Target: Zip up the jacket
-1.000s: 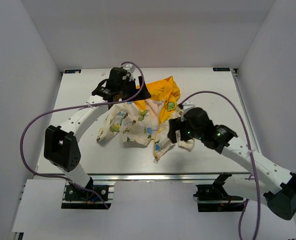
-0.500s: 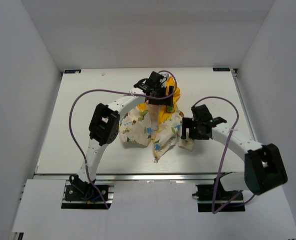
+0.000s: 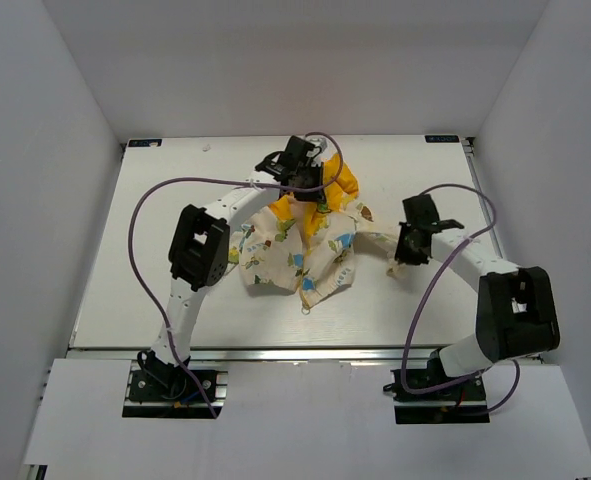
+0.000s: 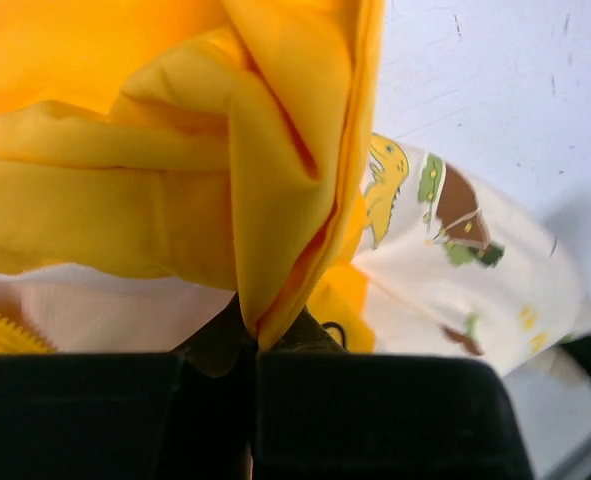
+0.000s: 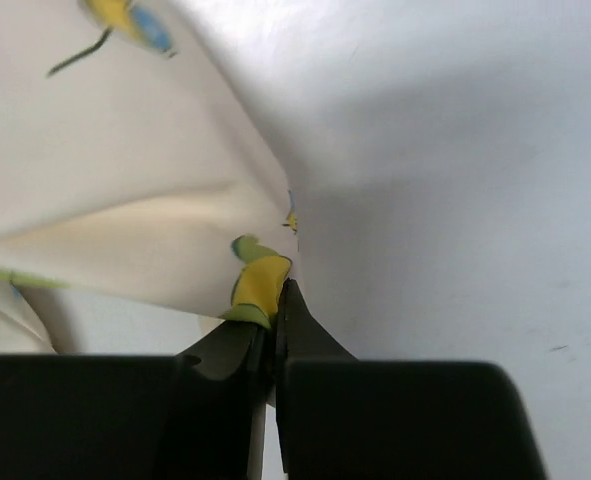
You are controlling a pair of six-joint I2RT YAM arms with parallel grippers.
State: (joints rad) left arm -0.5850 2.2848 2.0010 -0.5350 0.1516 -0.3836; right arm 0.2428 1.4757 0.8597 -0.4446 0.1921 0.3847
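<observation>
The jacket [image 3: 305, 250] lies crumpled in the middle of the table, cream with cartoon prints and a yellow hood at its far side. My left gripper [image 3: 320, 192] is shut on a fold of the yellow hood fabric [image 4: 265, 250]; a bit of yellow zipper [image 4: 5, 335] shows at the lower left of the left wrist view. My right gripper [image 3: 407, 258] is shut on the end of a cream sleeve [image 5: 255, 285], stretched out to the right of the jacket's body. The rest of the zipper is hidden in the folds.
The white table [image 3: 155, 250] has a metal rail along its near edge [image 3: 295, 352]. White walls close in the left, right and far sides. Purple cables [image 3: 140, 230] loop above both arms.
Both grippers have shut on fabric. My right gripper has moved right, pulling the sleeve away from the jacket. The left arm stays at the hood, and the jacket has spread out slightly.
</observation>
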